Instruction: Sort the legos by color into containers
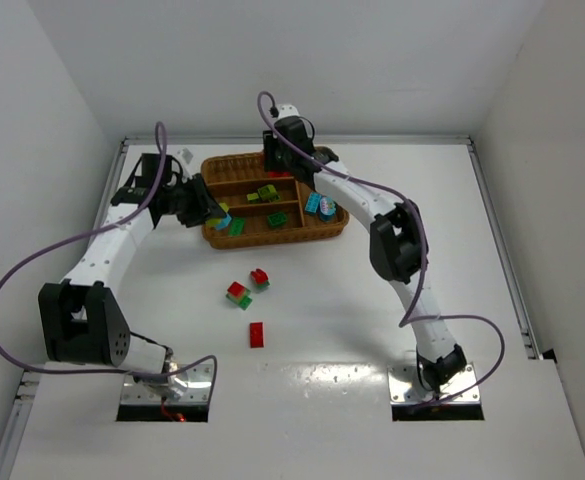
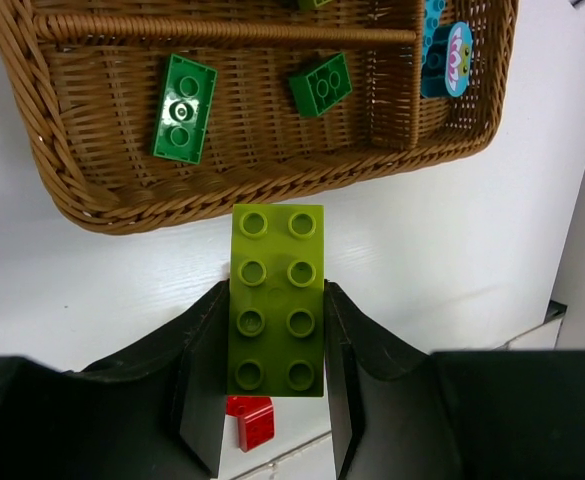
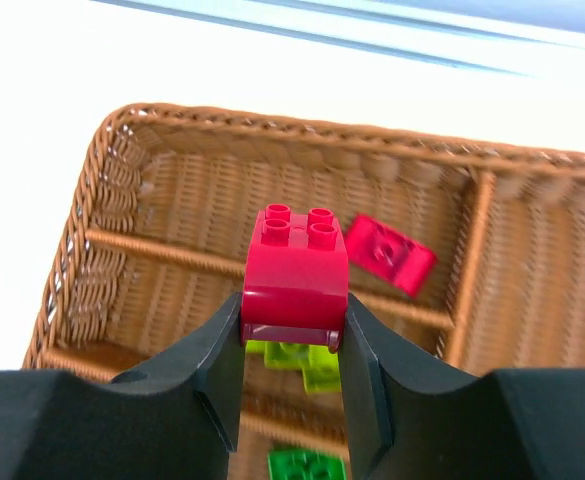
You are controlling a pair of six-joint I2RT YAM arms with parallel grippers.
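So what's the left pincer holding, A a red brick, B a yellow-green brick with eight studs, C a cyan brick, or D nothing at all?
B: in the left wrist view the left pincer is closed on a yellow-green brick, with its eight studs facing the camera.

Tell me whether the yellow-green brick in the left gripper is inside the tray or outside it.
Outside. The left gripper holds the yellow-green brick over the white table, its far end just reaching the tray's outer rim.
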